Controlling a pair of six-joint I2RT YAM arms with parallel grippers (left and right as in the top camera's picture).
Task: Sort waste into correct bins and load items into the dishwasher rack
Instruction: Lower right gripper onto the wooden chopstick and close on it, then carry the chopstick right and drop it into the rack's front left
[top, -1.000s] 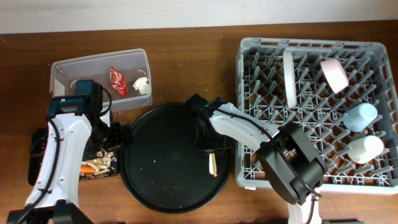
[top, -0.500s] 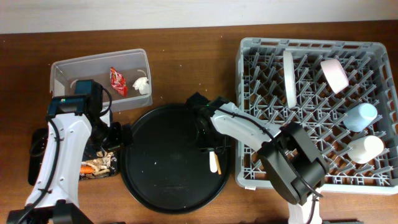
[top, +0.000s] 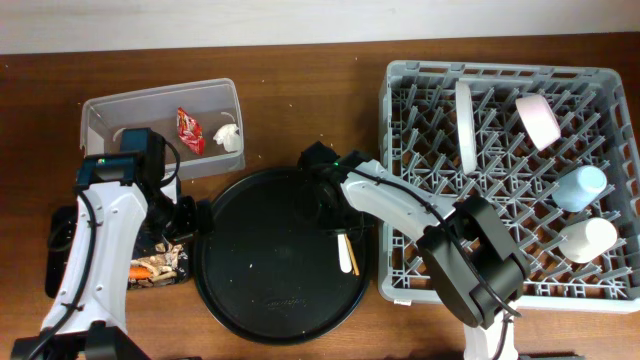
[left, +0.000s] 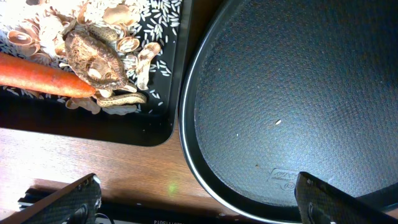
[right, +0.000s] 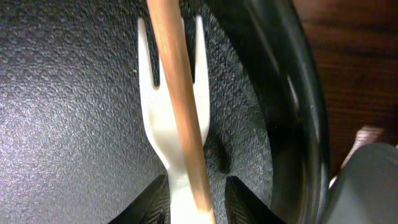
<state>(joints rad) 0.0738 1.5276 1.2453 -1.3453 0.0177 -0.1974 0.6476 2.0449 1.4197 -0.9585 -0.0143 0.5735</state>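
Right claw (right: 189, 202): low over the right part of the round black tray (top: 250, 290), its two fingers narrowly parted on either side of the fork handle; the right wrist view cuts off where they meet it, so I cannot tell whether they grip.
White plastic fork (right: 169, 124): lying flat on the round tray, tines pointing away from the right claw, handle running back between its fingers.
Wooden chopstick (right: 180, 106): lying over the fork, along its length, passing between the tines and back toward the right claw.
Left claw (left: 193, 199): spread wide, holding nothing, hanging above the gap between the small black tray (left: 124, 134) and the round tray's left rim.
Small black tray: just left of the round tray; holds the orange carrot (left: 43, 78), a brown lump (left: 93, 53) touching the carrot, and beige scraps (left: 134, 59) around them.
Clear tub (top: 100, 115): on the surface at upper left; holds the red wrapper (top: 188, 128) and white tissue (top: 230, 137).
Dishwasher rack (top: 400, 180): on the right; holds the grey plate (top: 465, 125) on edge, the white-pink bowl (top: 538, 118), the light-blue cup (top: 582, 187) and the white cup (top: 588, 238).
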